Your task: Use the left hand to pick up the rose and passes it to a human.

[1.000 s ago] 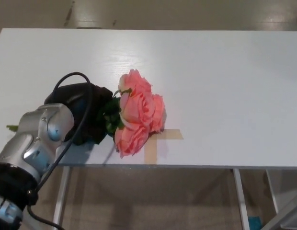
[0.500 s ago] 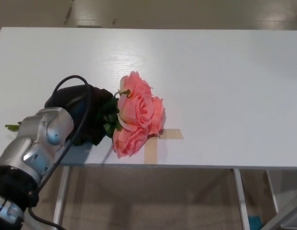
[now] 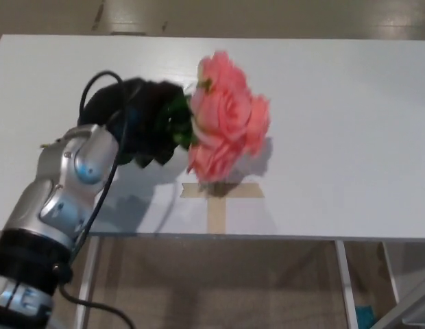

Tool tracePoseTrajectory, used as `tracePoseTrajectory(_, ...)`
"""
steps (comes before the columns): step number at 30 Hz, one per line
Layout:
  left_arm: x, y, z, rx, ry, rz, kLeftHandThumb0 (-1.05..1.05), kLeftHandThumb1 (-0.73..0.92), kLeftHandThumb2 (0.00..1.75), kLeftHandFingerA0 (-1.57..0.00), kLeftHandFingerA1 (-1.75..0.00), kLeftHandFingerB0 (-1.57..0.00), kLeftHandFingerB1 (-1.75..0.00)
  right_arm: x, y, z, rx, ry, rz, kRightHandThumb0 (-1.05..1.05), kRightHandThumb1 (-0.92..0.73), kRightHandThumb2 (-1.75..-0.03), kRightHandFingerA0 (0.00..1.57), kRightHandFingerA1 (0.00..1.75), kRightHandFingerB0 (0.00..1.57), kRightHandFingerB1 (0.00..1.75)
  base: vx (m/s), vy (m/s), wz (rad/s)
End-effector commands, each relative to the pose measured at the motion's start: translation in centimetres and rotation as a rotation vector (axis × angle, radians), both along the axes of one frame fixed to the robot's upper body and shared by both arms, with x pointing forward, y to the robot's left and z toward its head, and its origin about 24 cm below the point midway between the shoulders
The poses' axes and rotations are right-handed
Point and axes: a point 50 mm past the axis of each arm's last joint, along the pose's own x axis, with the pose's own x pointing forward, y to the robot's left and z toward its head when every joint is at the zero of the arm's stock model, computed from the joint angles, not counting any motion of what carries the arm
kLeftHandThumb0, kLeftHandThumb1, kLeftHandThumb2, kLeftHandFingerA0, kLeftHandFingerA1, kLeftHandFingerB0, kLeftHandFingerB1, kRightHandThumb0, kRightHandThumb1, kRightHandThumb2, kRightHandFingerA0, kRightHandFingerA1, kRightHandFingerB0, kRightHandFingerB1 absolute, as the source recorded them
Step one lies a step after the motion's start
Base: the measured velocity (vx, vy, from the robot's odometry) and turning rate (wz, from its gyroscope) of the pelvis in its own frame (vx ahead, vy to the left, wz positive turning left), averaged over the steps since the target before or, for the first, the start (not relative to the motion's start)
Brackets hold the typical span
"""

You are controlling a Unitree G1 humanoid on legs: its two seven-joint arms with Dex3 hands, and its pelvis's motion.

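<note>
Left hand point(image 3: 140, 123) is closed on the rose point(image 3: 226, 123), gripping down at the leafy base as best I can tell through the blur. The pink blooms stick out to the hand's right, clear above the white table point(image 3: 349, 103), over the tape cross point(image 3: 218, 199). The carry needs a firm grip, no squeezing the petals, a smooth swing outward, blooms leading so a person can take the stem; no person in view

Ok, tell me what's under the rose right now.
Beneath the rose, held by the left hand, lie its shadow, bare white table and a tan tape cross. The blooms cover the cross's top end; the stem is hidden in the hand.
</note>
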Motion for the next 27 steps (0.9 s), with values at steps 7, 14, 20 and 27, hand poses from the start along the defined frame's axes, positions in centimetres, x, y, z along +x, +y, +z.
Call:
tracePoseTrajectory(7,0.3,-0.5,5.4,-0.553,0.028,-0.032,-0.17,0.86,0.65,-0.89,-1.36,-0.66,-1.18,-0.3,-0.3,0.0,0.019,0.009,-0.01,-0.58,-0.78,-0.64,0.55,0.37,0.34,0.32,0.0,0.0,0.0)
tracePoseTrajectory(14,0.1,-0.5,7.9,-0.748,-0.002,-0.063,-0.19,0.82,0.69,-0.93,-1.32,-0.75,-1.04,-0.3,-0.3,0.0,0.019,0.012,-0.005,-0.58,-0.78,-0.64,0.55,0.37,0.35,0.32,0.0,0.0,0.0)
tracePoseTrajectory(20,-0.3,-0.9,7.8,-0.866,0.041,-0.095,-0.19,0.81,0.7,-0.99,-1.32,-0.8,-0.98,-0.4,-0.4,-0.1,0.016,0.016,-0.002,-0.6,-0.78,-0.64,0.56,0.37,0.37,0.32,0.0,0.0,0.0)
tracePoseTrajectory(27,-0.3,-1.3,7.8,-0.923,0.101,-0.106,-0.18,0.81,0.7,-0.97,-1.37,-0.83,-0.94,-0.2,-0.3,0.0,0.01,0.016,0.007,-0.64,-0.67,-0.95,0.46,0.51,0.29,0.45,0.0,0.0,0.0)
